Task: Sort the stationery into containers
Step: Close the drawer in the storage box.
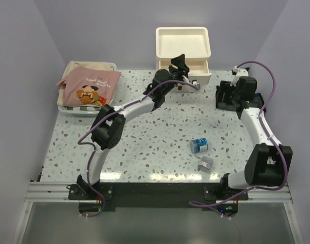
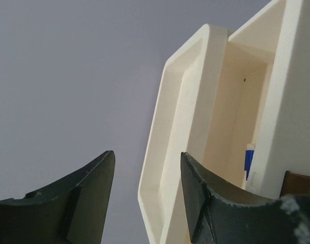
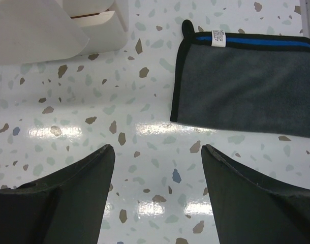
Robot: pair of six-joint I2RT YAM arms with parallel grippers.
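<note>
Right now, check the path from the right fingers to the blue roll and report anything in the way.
Nothing visible blocks it. The right fingers hang open beside the dark pouch, and only bare speckled table lies between them and the blue roll. The grey roll lies beyond it.

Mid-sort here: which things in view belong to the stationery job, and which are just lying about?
Job: cream drawer unit, dark pouch, blue roll, grey roll, a blue item inside the unit.
Lying about: pink printed cloth, the white tray under it.
</note>
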